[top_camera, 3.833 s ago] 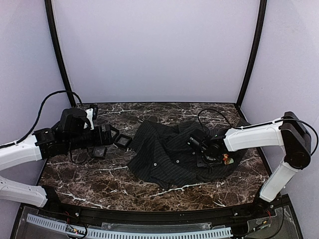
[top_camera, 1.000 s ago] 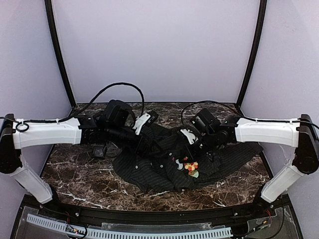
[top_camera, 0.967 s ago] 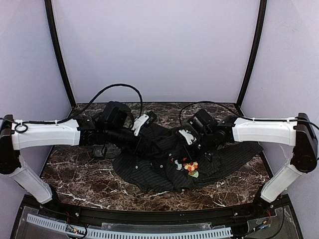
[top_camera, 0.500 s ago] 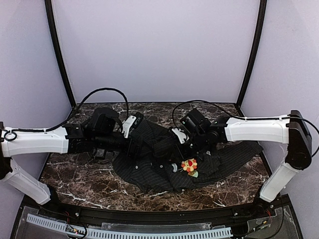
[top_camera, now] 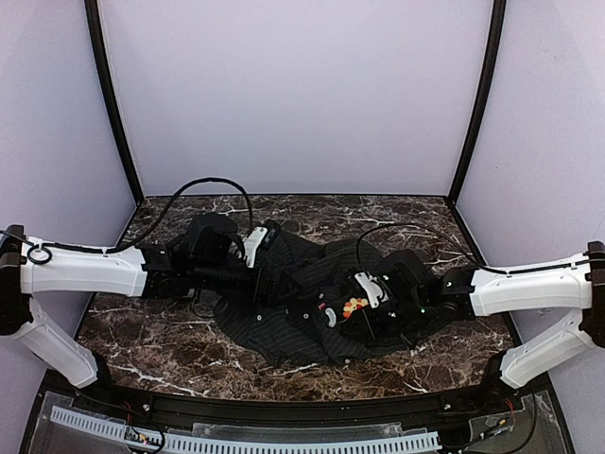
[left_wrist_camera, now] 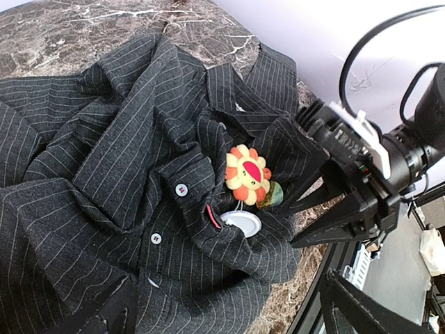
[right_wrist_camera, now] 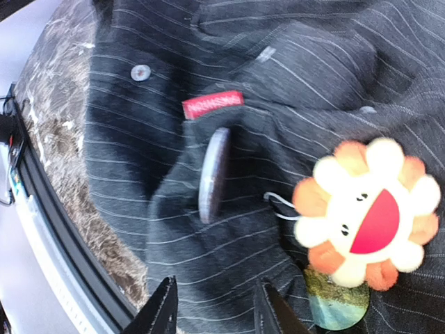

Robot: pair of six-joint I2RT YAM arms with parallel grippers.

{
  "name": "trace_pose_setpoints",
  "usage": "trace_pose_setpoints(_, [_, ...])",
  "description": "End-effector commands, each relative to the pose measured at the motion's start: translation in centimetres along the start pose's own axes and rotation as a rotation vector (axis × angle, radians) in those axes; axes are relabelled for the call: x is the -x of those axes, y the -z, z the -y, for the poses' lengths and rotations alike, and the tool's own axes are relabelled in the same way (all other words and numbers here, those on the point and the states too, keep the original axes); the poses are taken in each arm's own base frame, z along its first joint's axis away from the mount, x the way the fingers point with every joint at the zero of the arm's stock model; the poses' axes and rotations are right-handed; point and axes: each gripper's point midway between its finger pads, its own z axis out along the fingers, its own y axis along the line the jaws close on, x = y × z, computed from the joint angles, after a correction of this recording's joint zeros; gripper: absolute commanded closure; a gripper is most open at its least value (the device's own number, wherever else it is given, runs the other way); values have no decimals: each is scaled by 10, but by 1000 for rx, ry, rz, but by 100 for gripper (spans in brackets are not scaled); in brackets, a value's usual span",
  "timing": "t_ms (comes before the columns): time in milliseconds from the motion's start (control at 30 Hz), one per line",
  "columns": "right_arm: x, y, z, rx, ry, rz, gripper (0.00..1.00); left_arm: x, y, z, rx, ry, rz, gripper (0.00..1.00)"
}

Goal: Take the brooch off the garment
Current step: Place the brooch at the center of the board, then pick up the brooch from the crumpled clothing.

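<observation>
Top external view: 2 arms meet over a dark striped shirt lying on the marble table.
The flower brooch sits on the shirt, right of the table's middle. The right gripper is just beside it, jaws parted, holding nothing. The left gripper hovers over the shirt's left part, jaws spread wide and empty.

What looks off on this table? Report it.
The garment lies crumpled in a heap rather than spread flat. The brooch sits on a raised fold beside the button placket. A round white disc pokes out of the folds right next to it.
</observation>
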Motion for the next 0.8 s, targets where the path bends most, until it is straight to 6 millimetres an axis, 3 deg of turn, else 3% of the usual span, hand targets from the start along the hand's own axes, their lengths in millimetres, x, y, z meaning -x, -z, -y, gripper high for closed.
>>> trace_pose_setpoints(0, [19, 2, -2, 3, -21, 124, 65, 15, 0, 12, -39, 4, 41, 8])
trace_pose_setpoints(233, [26, -6, -6, 27, -4, 148, 74, 10, 2, 8, -21, 15, 36, 8])
trace_pose_setpoints(567, [28, -20, -10, 44, 8, 142, 79, 10, 3, 6, -9, 16, 41, 8])
trace_pose_setpoints(767, [30, -26, -10, 48, 6, 141, 88, 10, 3, 5, -6, 13, 39, 8])
